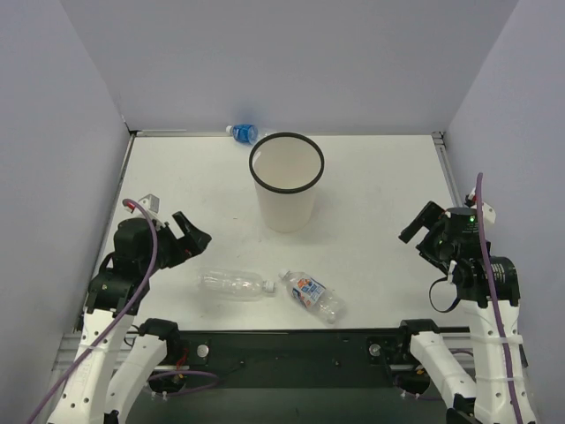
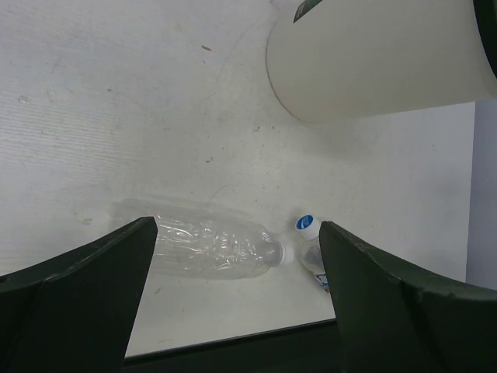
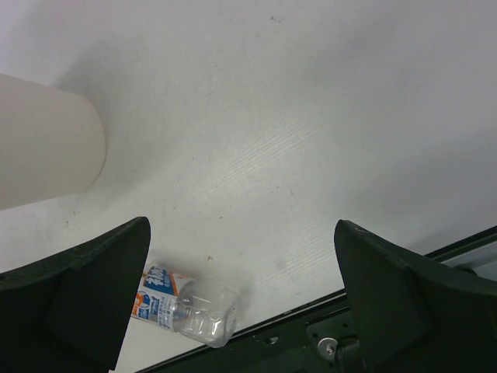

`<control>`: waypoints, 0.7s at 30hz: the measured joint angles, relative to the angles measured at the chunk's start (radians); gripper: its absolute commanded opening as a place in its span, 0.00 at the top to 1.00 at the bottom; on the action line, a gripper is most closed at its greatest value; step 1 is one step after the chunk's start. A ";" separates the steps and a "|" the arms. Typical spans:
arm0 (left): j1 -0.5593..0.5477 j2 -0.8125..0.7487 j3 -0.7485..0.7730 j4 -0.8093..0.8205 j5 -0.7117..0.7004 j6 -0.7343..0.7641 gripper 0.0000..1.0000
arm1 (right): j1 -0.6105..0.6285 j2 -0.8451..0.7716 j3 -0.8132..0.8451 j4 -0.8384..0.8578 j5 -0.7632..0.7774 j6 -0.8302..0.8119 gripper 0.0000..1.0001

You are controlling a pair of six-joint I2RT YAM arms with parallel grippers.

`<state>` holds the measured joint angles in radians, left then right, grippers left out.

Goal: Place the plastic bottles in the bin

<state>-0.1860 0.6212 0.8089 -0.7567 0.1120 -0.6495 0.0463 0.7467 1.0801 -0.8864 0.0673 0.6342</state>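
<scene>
Bin (image 1: 287, 208) stands upright; left gripper (image 1: 190, 235), jaws apart, sits front-left of it, lined up on the clear bottle (image 1: 234, 283); right gripper (image 1: 421, 223), also apart and empty, well to its right; labelled bottle (image 1: 312, 296) lies in front, blue bottle (image 1: 242, 133) behind; I'd clamp the clear one mid-body, lightly, then release above the rim.

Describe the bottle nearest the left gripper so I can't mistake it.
From the bin, come toward the near edge of the table, where two bottles lie. It is the left one, the unlabelled bottle: clear all over, while the labelled bottle beside it wears a colourful wrapper.
</scene>
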 measured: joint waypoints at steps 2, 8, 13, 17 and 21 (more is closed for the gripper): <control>0.000 0.005 0.000 0.000 0.002 0.000 0.03 | 0.000 0.000 0.000 0.000 0.005 -0.008 0.00; 0.000 0.011 0.000 0.000 0.002 0.005 0.02 | 0.000 -0.011 0.000 0.000 -0.023 -0.089 0.00; 0.000 0.015 0.003 0.000 0.008 0.025 0.03 | 0.014 -0.023 0.000 -0.001 -0.078 -0.179 0.12; 0.000 0.033 0.027 0.000 0.024 0.053 0.03 | 0.210 0.035 0.000 -0.001 -0.074 -0.224 0.12; 0.000 0.046 0.042 0.004 0.024 0.065 0.03 | 0.494 0.137 0.000 0.002 -0.017 -0.227 0.12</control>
<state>-0.1860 0.6674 0.8509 -0.7528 0.1364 -0.5842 0.5407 0.8833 1.0805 -0.8848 0.0505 0.4068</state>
